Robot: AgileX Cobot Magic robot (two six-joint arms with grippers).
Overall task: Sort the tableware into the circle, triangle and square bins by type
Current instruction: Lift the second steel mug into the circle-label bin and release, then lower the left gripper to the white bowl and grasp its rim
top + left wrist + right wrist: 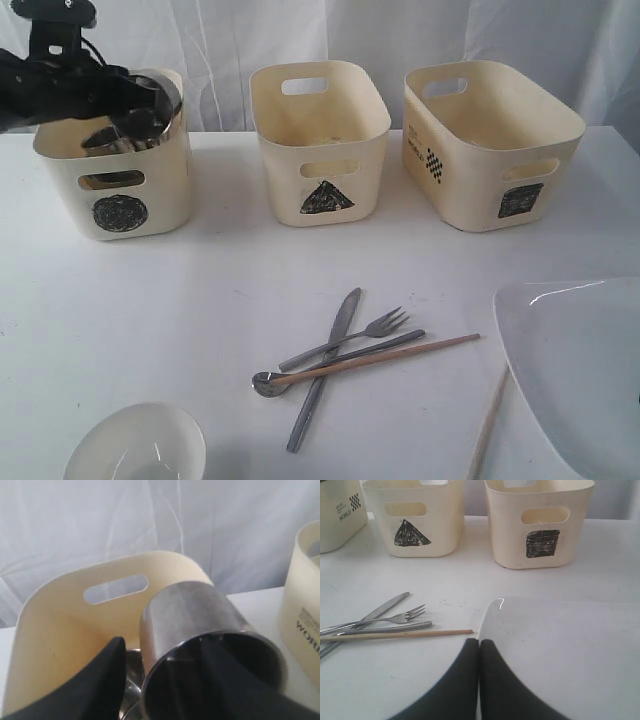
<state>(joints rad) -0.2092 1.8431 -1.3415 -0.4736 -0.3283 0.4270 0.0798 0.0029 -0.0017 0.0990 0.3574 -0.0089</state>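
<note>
Exterior view, far left: a cream plastic bin marked with a black circle (pixel 118 190) stands at the back of the white table (pixel 200 300). The black left claw (pixel 140 112) hangs over its open top, with a cylindrical steel mug (pixel 168 98) tilted at its tip, just above the rim. In the left wrist view the jaws stand well apart. One black finger (pixel 102 685) sits outside the mug with a visible gap to its wall, and the other reaches into the mug's mouth, so nothing is pinched. Beneath, inside the bin, another steel piece (pixel 131 680) glints; which piece it is I cannot tell.

A round white bowl (pixel 135 445) sits upright at the near edge. A cream bin marked with a black triangle (pixel 320 150) is next in the back row. In front of it, mid-table, the cutlery lies crossed: a steel knife (pixel 325 370), a steel fork (pixel 375 328) and a steel spoon (pixel 266 384), with one wooden chopstick (pixel 420 350) laid over them.

A cream bin marked with a black square (pixel 480 150) is at back right. A second wooden chopstick (pixel 488 425) lies apart, its far end at the rim of the large white rounded-square plate (pixel 585 370), which is cut off by the right edge.

In the right wrist view the right claw (pixel 480 650) is over that plate's rim, its fingers pressed together and gripping nothing.
</note>
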